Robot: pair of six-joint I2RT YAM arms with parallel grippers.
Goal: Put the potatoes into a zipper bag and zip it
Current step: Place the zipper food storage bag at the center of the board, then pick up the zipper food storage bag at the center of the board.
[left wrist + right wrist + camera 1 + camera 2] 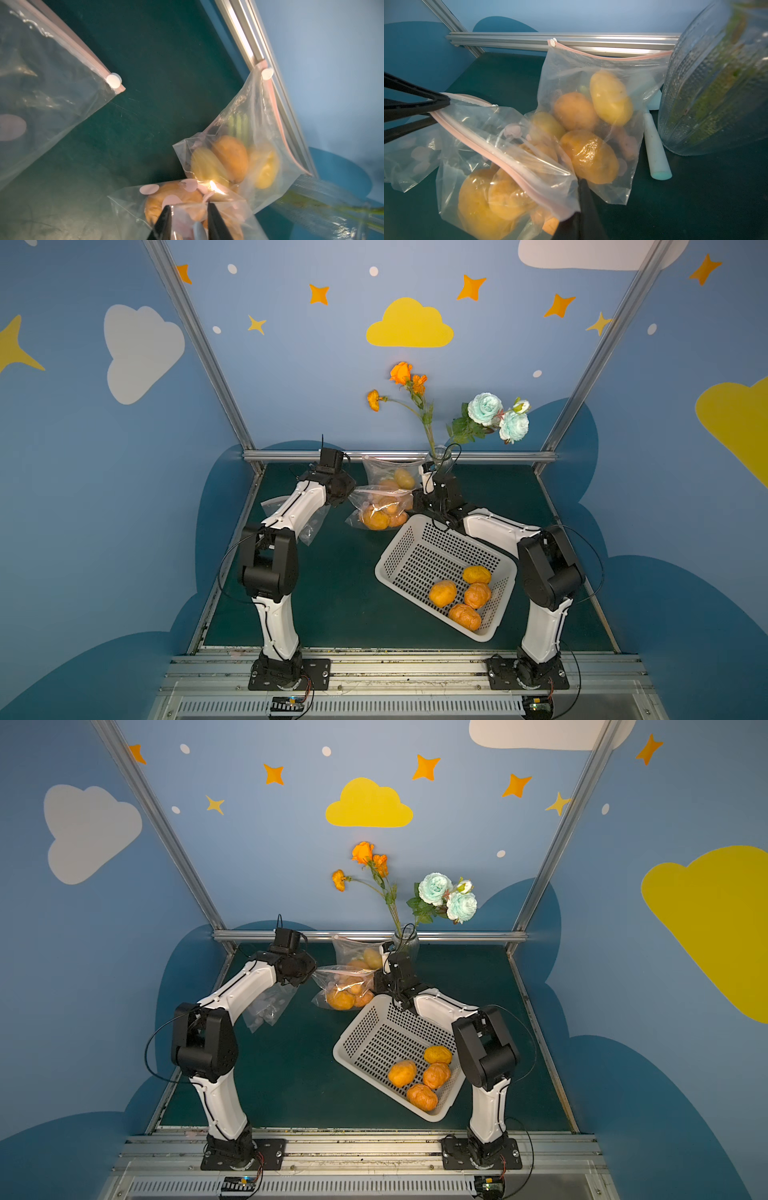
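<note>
The zipper bag (477, 145) stretches between both: right gripper (582, 184) clamps one top corner, left gripper (189, 206) straddles the opposite, jaws parted.

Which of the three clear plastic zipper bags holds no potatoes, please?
The clear plastic zipper bag beneath the left arm; both others contain orange-yellow potatoes.

Both top views: even, moderately bright light from above, wide-angle splay at the edges, soft shadows on the dark worktop (332, 593). Wrist views: dimmer, glare on the zipper bag (187, 197) (one small hot spot), glass vase (716, 83) blurred.
</note>
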